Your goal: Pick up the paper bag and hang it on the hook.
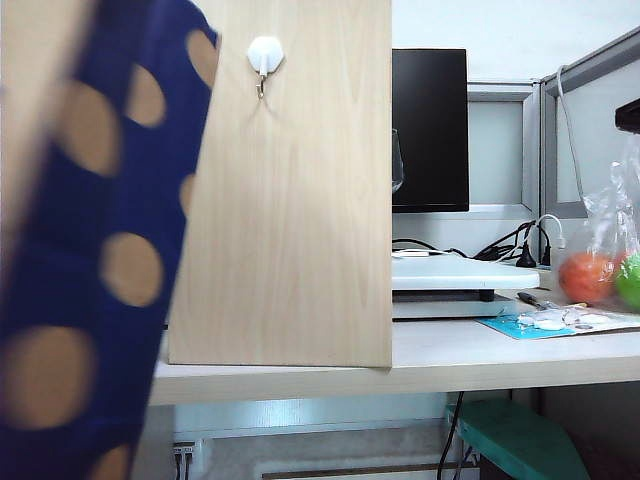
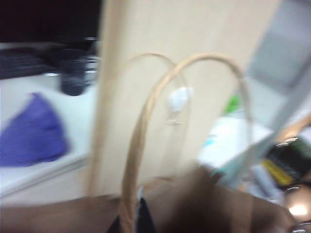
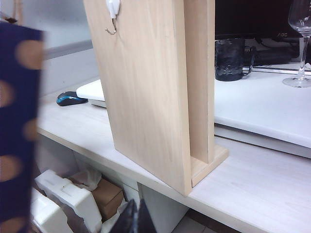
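Observation:
The paper bag (image 1: 90,250) hangs close to the exterior camera at the far left, blurred, with its navy dotted side toward it. In the left wrist view my left gripper (image 2: 130,221) is shut on one twisted paper handle (image 2: 141,126), and both handle loops arch up above the brown bag top (image 2: 209,204). The hook (image 1: 265,55), white with a small metal tip, sits high on the upright wooden board (image 1: 290,200), right of the bag and apart from it. The hook (image 2: 177,99) shows blurred beyond the loops. My right gripper (image 3: 138,218) is shut and holds nothing, above the height of the table top.
A black monitor (image 1: 430,130) stands behind the board. A clear plastic bag of orange and green balls (image 1: 600,270) hangs at the right. A dark mug (image 3: 231,59), a wine glass (image 3: 301,43) and a mouse (image 3: 70,98) are on the desk; boxes (image 3: 73,194) lie below.

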